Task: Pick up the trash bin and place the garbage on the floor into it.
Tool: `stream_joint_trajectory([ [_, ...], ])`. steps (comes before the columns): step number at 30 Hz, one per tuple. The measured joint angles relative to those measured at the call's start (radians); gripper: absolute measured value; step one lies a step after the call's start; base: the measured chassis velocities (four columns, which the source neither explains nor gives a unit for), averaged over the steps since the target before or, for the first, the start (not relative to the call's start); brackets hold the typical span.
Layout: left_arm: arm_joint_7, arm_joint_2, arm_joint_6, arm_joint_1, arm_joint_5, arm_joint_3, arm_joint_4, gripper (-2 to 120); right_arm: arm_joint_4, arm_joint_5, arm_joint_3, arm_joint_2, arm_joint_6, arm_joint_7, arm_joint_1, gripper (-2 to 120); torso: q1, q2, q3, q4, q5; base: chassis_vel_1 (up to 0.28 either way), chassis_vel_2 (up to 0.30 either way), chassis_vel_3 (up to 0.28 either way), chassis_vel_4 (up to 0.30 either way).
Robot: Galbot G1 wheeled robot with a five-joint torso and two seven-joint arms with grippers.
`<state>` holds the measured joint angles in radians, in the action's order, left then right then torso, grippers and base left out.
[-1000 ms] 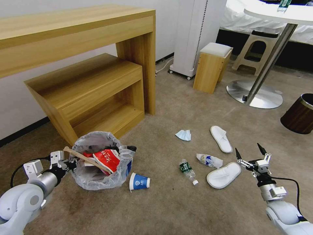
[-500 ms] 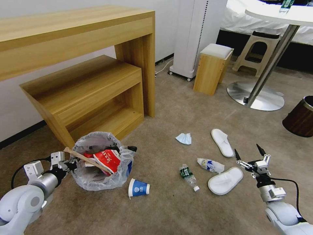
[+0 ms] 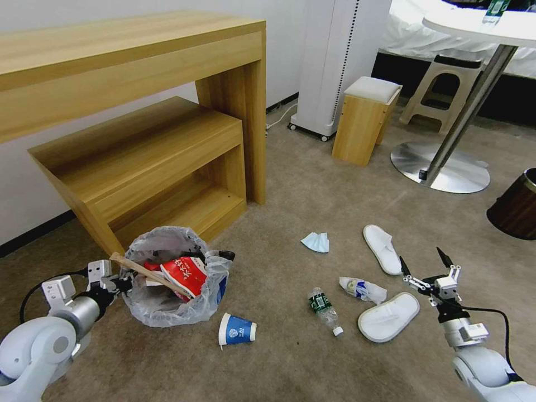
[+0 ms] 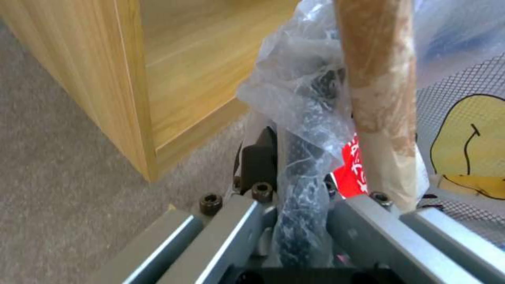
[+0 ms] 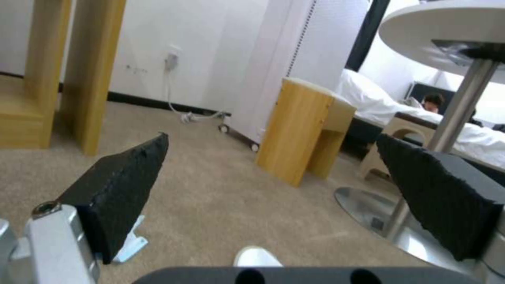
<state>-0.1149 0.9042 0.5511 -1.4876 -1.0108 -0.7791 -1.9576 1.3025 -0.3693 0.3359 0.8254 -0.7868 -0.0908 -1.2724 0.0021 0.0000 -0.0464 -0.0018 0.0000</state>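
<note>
We hold the trash bin by its rim, left gripper jaws pinching it, low over the floor by the paper cup. The right gripper hovers with jaws spread near the slippers; next, we judge, it must descend onto one piece of litter.

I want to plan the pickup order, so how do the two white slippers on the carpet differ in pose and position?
The far slipper lies farther from the robot, beyond the crumpled wrapper; the near slipper lies closer to the robot, just left of the open right hand. The far slipper points away toward the small wooden stool; the near slipper lies more crosswise. Both are white, the far one sole down, the near one sole up, on the beige carpet.
</note>
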Motion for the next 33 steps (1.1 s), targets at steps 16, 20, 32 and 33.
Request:
stream_joint_trajectory([
  [16,-0.044,-0.133,0.135,-0.014,-0.101,-0.039,-0.055,0,0.01,-0.005,0.067,-0.006,-0.012,0.023,-0.063,100,0.0,0.0,0.0,-0.0002,0.0,0.0,0.0,0.0,0.0],
  [20,-0.047,-0.16,0.148,-0.029,-0.115,-0.043,-0.056,0,0.016,0.0,0.084,-0.005,-0.013,0.026,-0.075,100,0.0,0.0,0.0,-0.0001,-0.0001,0.0,0.0,0.0,0.0],
  [32,-0.033,-0.217,0.162,-0.107,-0.141,-0.115,-0.056,0,0.004,0.017,0.085,-0.004,-0.014,0.025,-0.079,100,0.0,0.0,0.0,0.0,0.0,0.0,0.0,0.0,0.0],
  [33,-0.029,-0.225,0.163,-0.126,-0.149,-0.131,-0.059,0,0.001,0.023,0.083,-0.004,-0.014,0.025,-0.078,100,0.0,0.0,0.0,-0.0001,0.0001,0.0,0.0,0.0,0.0],
])
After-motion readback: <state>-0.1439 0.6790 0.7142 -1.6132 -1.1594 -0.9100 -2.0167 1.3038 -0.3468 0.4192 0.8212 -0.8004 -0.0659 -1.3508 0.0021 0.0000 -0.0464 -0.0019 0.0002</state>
